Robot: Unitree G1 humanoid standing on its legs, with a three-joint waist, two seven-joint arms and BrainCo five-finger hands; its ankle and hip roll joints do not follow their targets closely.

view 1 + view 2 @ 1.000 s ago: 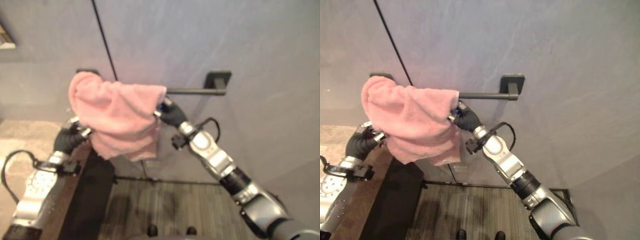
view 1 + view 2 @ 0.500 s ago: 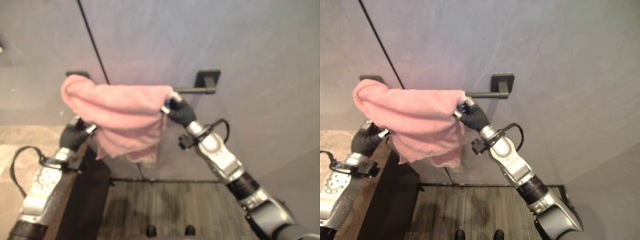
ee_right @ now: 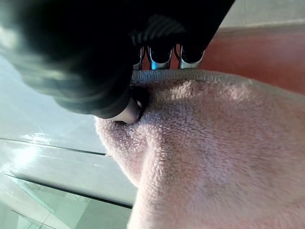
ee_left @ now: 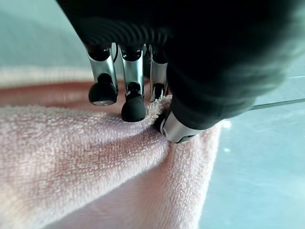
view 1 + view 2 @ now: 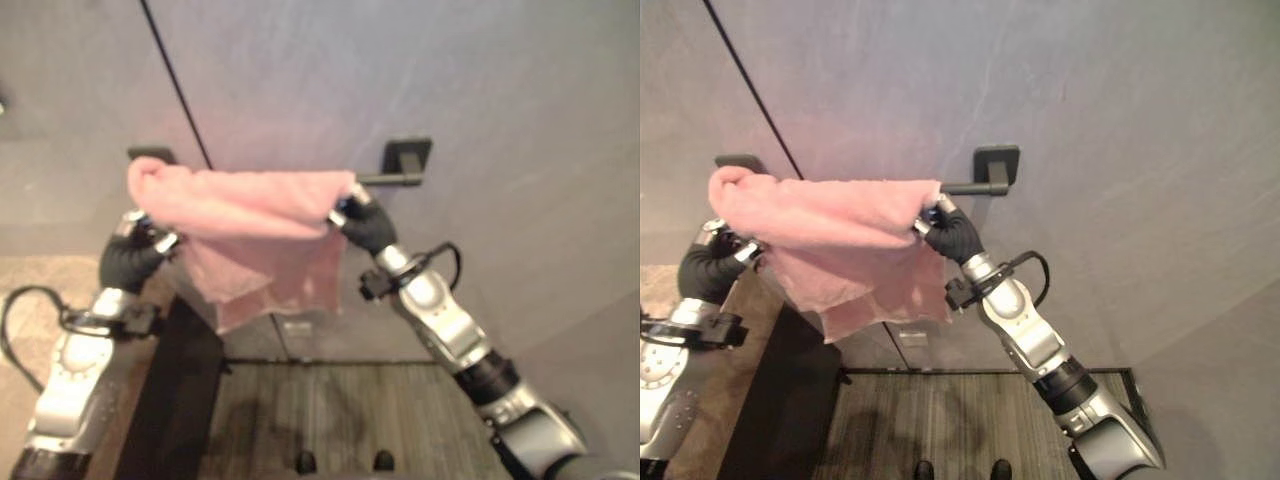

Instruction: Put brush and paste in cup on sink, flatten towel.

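The pink towel [image 5: 255,225] hangs over the black wall rail [image 5: 392,180]. The left hand [image 5: 130,258] and right hand [image 5: 365,224] each pinch an upper end, pulling apart, apparently to spread it flat along the rail.

- Soft, fairly dim light spreads evenly over the wall [image 5: 500,90] above the right hand [image 5: 365,225].
- The towel [image 5: 250,200] casts a faint shadow on the wall beneath it, between the right hand and the left hand [image 5: 130,262].
- Close beside the right hand, the glossy wall carries pale streaks of glare.
- The floor [image 5: 330,410] below both hands lies dark.
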